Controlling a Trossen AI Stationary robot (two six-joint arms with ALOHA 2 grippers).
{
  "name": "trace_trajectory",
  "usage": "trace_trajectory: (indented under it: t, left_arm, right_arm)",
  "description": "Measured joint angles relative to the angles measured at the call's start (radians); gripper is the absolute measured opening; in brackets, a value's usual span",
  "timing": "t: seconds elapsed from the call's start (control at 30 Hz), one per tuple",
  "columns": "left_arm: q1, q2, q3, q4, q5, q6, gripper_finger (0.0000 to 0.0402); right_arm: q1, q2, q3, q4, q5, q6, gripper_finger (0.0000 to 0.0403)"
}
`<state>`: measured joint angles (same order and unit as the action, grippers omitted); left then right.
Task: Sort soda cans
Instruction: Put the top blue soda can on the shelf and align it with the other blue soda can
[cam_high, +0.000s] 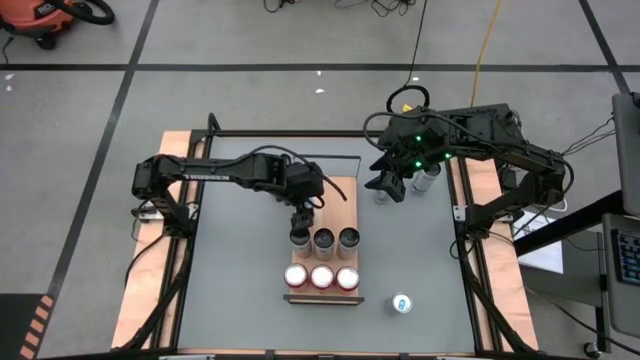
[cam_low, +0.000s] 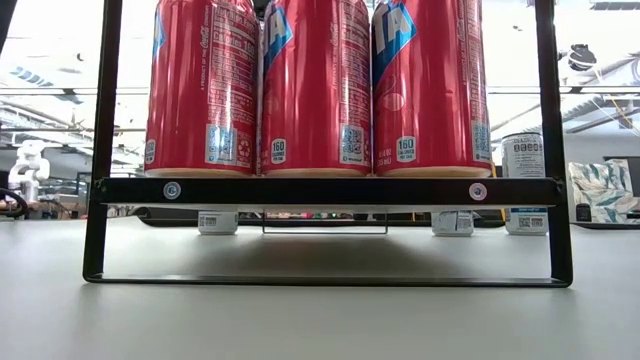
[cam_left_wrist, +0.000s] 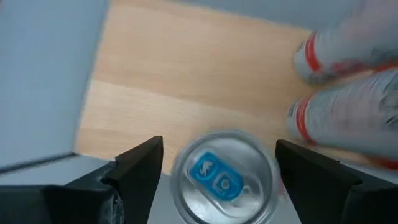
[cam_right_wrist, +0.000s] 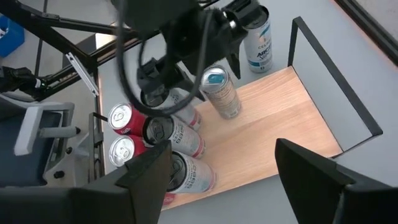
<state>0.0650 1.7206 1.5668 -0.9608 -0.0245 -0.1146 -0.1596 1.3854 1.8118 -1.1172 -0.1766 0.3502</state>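
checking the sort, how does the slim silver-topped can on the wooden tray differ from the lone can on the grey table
The slim silver-topped can stands on the wooden tray; the lone pale-topped can stands on the grey table outside it. The tray can sits between the left gripper's jaws; the lone can has no gripper near. Both stand upright.

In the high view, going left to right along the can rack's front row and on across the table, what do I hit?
Three red cans in a row: → →, then a lone silver-white can off the tray.
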Motion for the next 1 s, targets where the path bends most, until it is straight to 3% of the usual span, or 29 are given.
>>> trace_trajectory:
  t: [0.47,0.77,1.0]
  left_arm:
    - [-0.004,-0.040,0.232,-0.135,-0.047,-0.085,0.0306]
    - [-0.040,-0.208,0.238,-0.167,-0.043,-0.166,0.0306]
    - [-0.031,-0.286,0.237,-0.176,-0.111,-0.221,0.0306]
  right_arm:
    - [0.000,0.000,0.000,0.006,0.045,-0.027,0.0260]
    - [0.000,-0.004,0.001,-0.139,0.051,-0.089,0.0260]
    - [-0.057,-0.004,0.001,-0.211,0.179,-0.171,0.0260]
